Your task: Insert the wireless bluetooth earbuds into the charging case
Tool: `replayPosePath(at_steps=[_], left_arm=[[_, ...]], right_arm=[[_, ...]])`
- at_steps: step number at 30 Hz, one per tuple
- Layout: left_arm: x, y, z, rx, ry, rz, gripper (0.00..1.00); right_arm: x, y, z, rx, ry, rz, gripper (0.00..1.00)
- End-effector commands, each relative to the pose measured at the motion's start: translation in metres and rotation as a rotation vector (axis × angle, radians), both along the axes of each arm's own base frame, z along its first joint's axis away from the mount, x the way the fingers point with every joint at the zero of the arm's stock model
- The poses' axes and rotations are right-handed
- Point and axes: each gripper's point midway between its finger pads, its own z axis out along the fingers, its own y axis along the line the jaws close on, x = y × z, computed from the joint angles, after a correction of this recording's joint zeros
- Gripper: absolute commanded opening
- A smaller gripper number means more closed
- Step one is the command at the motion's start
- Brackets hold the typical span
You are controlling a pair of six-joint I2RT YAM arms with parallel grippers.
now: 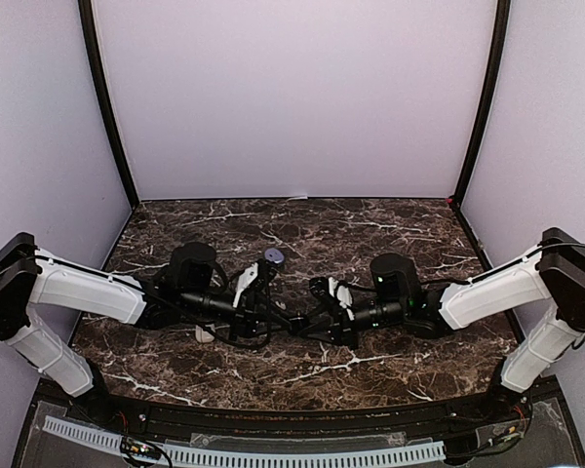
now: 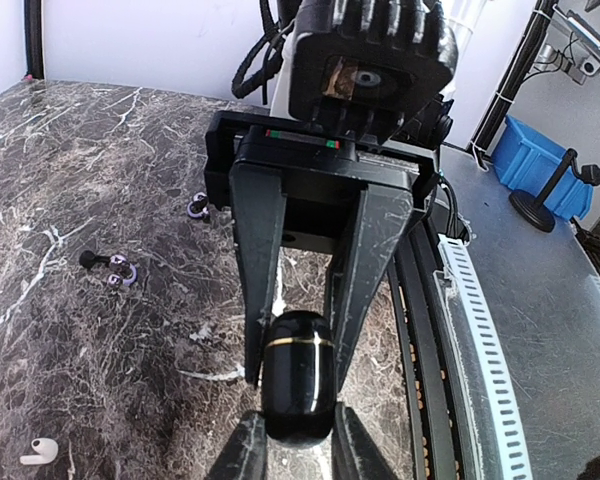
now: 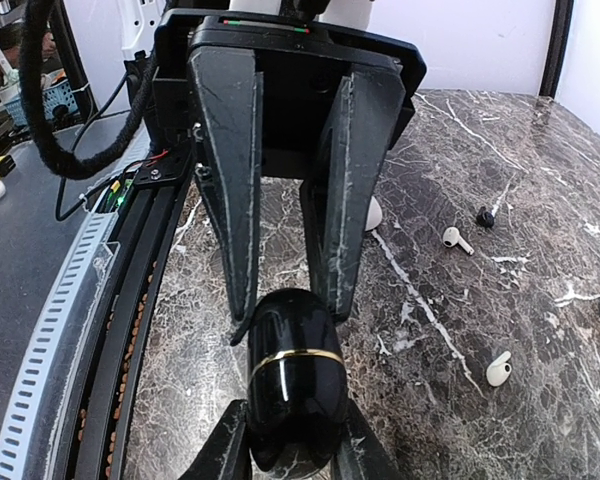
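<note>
A glossy black charging case [image 2: 298, 375] with a thin gold band is closed and sits between both grippers well above the marble table [image 1: 390, 234]. My left gripper [image 2: 295, 445] is shut on one end. The right gripper [image 3: 292, 450] has its fingers open around the other end [image 3: 295, 385]. In the top view the two grippers meet at the table's middle [image 1: 298, 323]. Loose earbuds lie on the marble: white ones [image 3: 458, 240] [image 3: 497, 369] and a black one [image 3: 485, 216] in the right wrist view, a white one [image 2: 40, 452] and dark ones [image 2: 120, 272] [image 2: 197, 208] in the left wrist view.
A small purple case [image 1: 273, 255] lies behind the grippers. A white cable rail [image 1: 244, 454] runs along the table's near edge. Lilac walls close in the back and both sides.
</note>
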Motion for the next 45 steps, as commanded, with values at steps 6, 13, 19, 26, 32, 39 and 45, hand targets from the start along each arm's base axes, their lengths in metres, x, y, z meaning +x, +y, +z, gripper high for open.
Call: replayPosePath(at_steps=[6, 13, 19, 26, 32, 39, 45], left_arm=[[0.0006, -0.0035, 0.0116, -0.029, -0.02, -0.015, 0.26], [-0.0009, -0.004, 0.0101, -0.031, -0.013, -0.025, 0.26], [-0.002, -0.0043, 0.0118, -0.037, -0.014, -0.033, 0.26], [-0.0023, -0.0046, 0.0112, -0.036, -0.01, -0.035, 0.26], [-0.002, -0.0053, 0.0112, -0.037, -0.009, -0.036, 0.26], [-0.0004, -0.0014, 0.0145, -0.046, -0.027, -0.009, 0.44], [-0.0028, 0.001, 0.0186, -0.062, -0.006, -0.001, 0.66]], right_arm=[[-0.0026, 0.0071, 0.0112, 0.033, -0.023, 0.027, 0.23], [-0.0037, 0.007, 0.0115, 0.036, -0.024, 0.033, 0.36], [-0.0059, 0.0092, 0.0181, 0.065, -0.023, 0.049, 0.41], [-0.0062, 0.0117, 0.0178, 0.068, -0.015, 0.058, 0.39], [-0.0062, 0.012, 0.0172, 0.064, -0.017, 0.061, 0.28], [-0.0048, 0.009, 0.0156, 0.055, -0.04, 0.048, 0.22], [-0.0051, 0.008, 0.0138, 0.042, -0.047, 0.051, 0.19]])
